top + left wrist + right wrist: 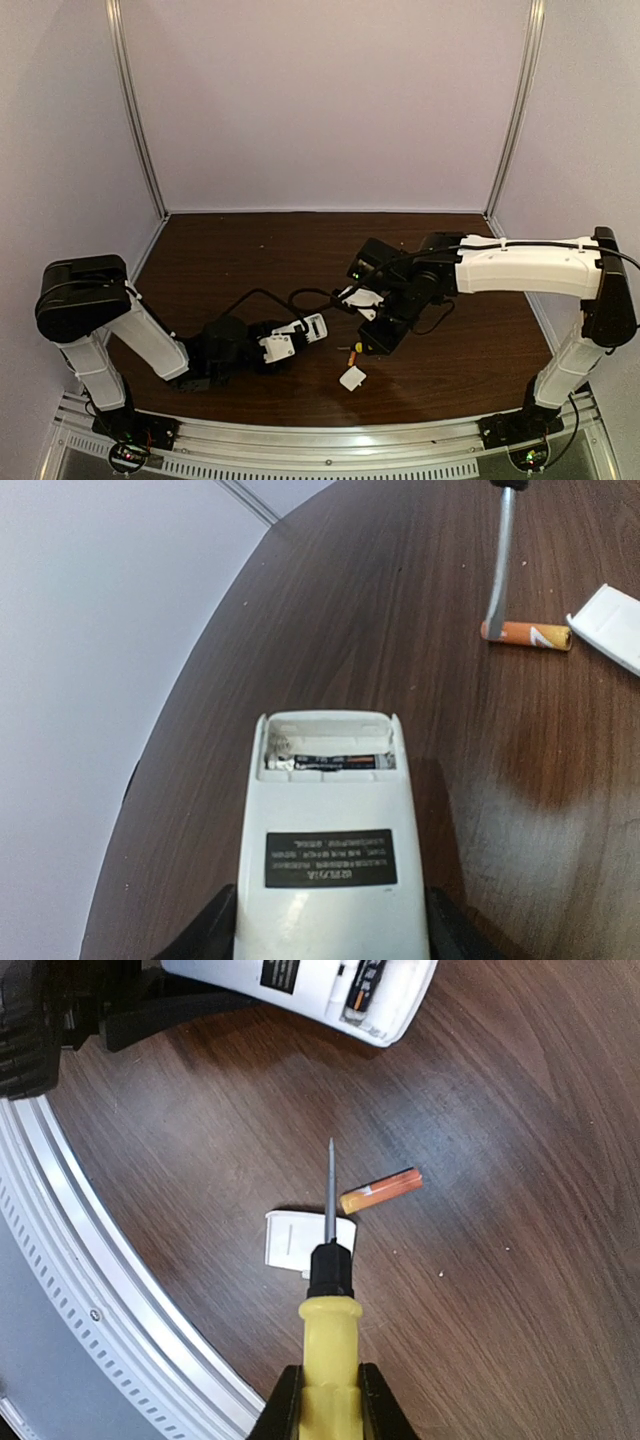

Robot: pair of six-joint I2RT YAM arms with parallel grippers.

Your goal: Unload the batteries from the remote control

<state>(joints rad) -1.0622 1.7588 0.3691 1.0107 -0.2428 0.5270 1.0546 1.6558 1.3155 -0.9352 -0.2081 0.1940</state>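
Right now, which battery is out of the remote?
The orange battery, lying on the table near the screwdriver; the other battery sits inside the remote's open compartment.

Table (400, 600): looked like dark brown wood grain, smooth, with a soft sheen.
Remote control (330, 800): showed white plastic, smooth, nearly matt.
Label patch (330, 857): appeared black, flat and matt, like a printed sticker.
Battery (525, 633): wore a smooth, glossy orange wrap.
Screwdriver (329, 1330): had a yellow plastic handle, black collar and thin grey metal shaft.
Cover (290, 1240): looked like smooth white plastic.
Rail (90, 1260): appeared to be pale metal, slotted.
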